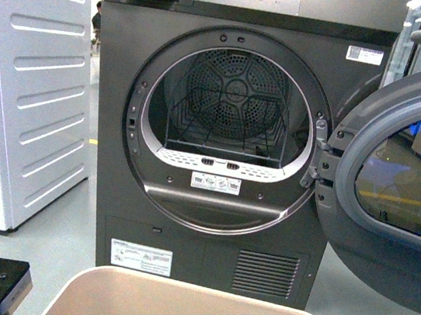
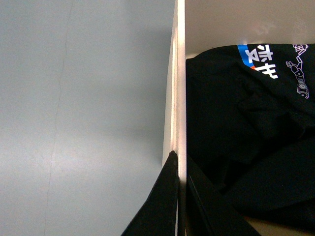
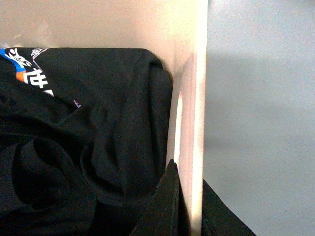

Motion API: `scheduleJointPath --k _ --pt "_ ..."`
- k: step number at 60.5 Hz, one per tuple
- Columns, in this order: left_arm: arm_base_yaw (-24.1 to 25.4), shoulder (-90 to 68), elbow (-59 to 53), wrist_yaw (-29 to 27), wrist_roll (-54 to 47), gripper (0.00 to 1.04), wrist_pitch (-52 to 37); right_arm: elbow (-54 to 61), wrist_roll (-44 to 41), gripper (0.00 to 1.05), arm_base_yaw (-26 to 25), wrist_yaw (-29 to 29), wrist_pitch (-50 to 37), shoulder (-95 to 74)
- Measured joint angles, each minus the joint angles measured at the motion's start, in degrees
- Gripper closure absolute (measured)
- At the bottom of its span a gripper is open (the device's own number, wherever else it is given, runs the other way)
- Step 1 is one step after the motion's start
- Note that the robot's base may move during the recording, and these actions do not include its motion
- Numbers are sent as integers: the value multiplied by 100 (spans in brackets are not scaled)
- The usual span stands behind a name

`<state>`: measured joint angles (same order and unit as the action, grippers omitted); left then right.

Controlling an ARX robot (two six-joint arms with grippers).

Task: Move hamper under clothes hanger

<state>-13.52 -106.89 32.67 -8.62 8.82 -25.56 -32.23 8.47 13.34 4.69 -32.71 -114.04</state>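
Left end effector [image 2: 181,196]: fingers straddle the hamper [image 1: 196,312] side wall, one finger [image 2: 160,211] on the floor side, the other inside the tub. Reads as clamped on the wall just under the rim. The pale wall runs straight away from between the fingers.

Right end effector [image 3: 192,206]: same grip on the opposite wall, inner finger [image 3: 165,206] against the laundry side, outer one over bare floor [image 3: 261,123]. Also reads as clamped.

One hold on each side makes sense. The tub is wide and loaded, and two opposed grips should keep it from swinging or tipping when lifted or dragged.

Load: black clothes [image 2: 246,128] with a blue and white print lie just inside each inner finger, filling the bottom. Soft, so unlikely to shift much.

Ahead of both end effectors, beyond the hamper's far rim, stands a dark dryer [image 1: 222,128] with its door [image 1: 396,176] swung open on the right end effector's side. A white machine [image 1: 32,85] stands off on the left end effector's side.

The clothes hanger shows only at the top right edge of the overhead view, so the hamper is not yet under it. Judged stage: grip made, carry not begun. Watch the open door when turning.
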Motion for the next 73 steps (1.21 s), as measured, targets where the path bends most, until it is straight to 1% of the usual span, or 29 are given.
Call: scheduleJointPath --k 49,61,73 --pt "0 9 0 2 0 101 -4 9 39 102 2 2 -9 4" --pt "81 20 -42 -131 0 101 -4 7 44 102 103 -105 -20 4" --pt "20 28 -35 2 0 101 -20 9 48 102 4 2 -22 9"
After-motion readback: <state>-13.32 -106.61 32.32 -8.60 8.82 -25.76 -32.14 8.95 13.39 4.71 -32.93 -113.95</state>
